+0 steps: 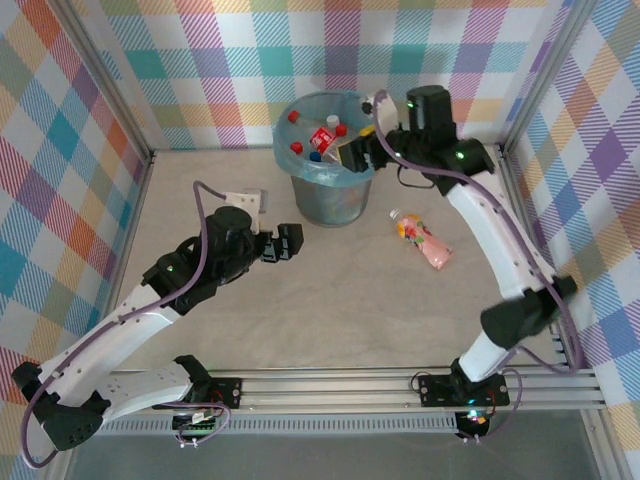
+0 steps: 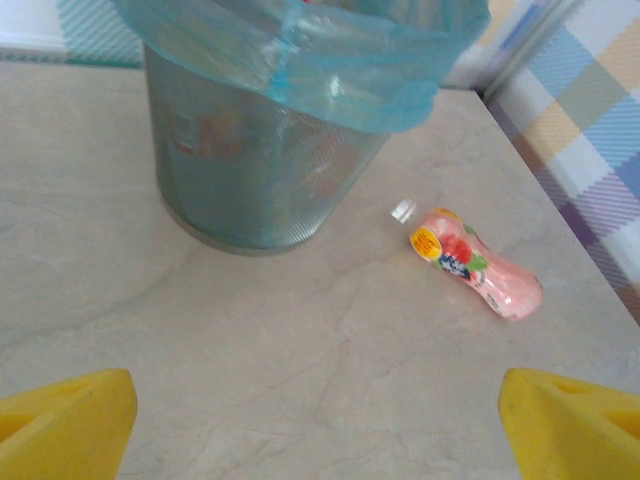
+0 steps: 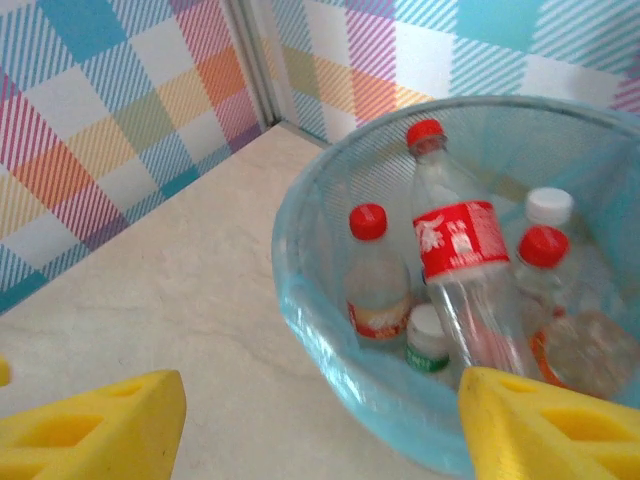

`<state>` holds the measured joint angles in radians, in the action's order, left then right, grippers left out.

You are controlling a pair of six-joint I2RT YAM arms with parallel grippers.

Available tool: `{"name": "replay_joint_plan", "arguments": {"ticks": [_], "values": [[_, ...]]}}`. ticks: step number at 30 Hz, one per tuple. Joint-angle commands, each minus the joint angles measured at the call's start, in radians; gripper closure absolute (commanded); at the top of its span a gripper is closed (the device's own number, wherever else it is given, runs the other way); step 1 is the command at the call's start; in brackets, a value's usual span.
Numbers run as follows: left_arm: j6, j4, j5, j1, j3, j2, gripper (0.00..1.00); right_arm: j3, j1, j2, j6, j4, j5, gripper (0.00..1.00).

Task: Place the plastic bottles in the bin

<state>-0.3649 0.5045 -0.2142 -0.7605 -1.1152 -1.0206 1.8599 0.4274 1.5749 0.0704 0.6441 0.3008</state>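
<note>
Our left gripper (image 2: 318, 405) hangs well above the table (image 2: 300, 340), fingers spread wide and empty, facing the bin (image 2: 250, 170) and a pink bottle (image 2: 475, 272) that lies on its side just right of the bin. Our right gripper (image 3: 322, 400) hovers at the bin's rim, fingers apart and gripping nothing; several capped bottles (image 3: 462, 250) sit inside the bin

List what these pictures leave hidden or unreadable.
- Top view: right gripper covers part of the bin mouth; bottles uncountable.
- Right wrist view: finger hides bottle bases; frame edge cuts the bin.
- Left wrist view: pink bottle label too blurred to read.
</note>
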Motion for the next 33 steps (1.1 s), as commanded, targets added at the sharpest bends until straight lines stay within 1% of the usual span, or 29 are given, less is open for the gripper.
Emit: {"name": "replay_joint_plan", "arguments": {"ticks": [1,4,6,9,12,15,17,24,27,33], "values": [[0.046,-0.073,0.096,-0.008,0.012,-0.033,0.07,-0.181,-0.066,-0.108,-0.093,-0.105,-0.063,0.27],[0.060,-0.091,0.116,-0.032,0.009,-0.072,0.07,-0.392,-0.172,-0.222,-0.198,-0.191,-0.065,0.26],[0.067,-0.097,0.117,-0.052,0.008,-0.093,0.07,-0.520,-0.229,-0.277,-0.235,-0.225,-0.069,0.24],[0.074,-0.124,0.139,-0.079,0.019,-0.115,0.07,-0.640,-0.287,-0.316,-0.245,-0.211,-0.130,0.19],[0.078,-0.142,0.162,-0.100,0.026,-0.143,0.07,-0.708,-0.330,-0.310,-0.222,-0.195,-0.142,0.17],[0.072,-0.154,0.173,-0.112,0.024,-0.175,0.07,-0.735,-0.344,-0.269,-0.168,-0.182,-0.209,0.14],[0.062,-0.159,0.178,-0.114,0.020,-0.194,0.07,-0.740,-0.347,-0.228,-0.122,-0.176,-0.231,0.12],[0.051,-0.138,0.166,-0.115,0.023,-0.220,0.07,-0.782,-0.347,-0.095,0.060,-0.202,-0.243,0.06],[0.053,-0.132,0.165,-0.115,0.023,-0.222,0.07,-0.787,-0.345,-0.049,0.109,-0.194,-0.255,0.05],[0.062,-0.121,0.153,-0.115,0.013,-0.241,0.06,-0.787,-0.342,0.032,0.193,-0.165,-0.220,0.04]]}}
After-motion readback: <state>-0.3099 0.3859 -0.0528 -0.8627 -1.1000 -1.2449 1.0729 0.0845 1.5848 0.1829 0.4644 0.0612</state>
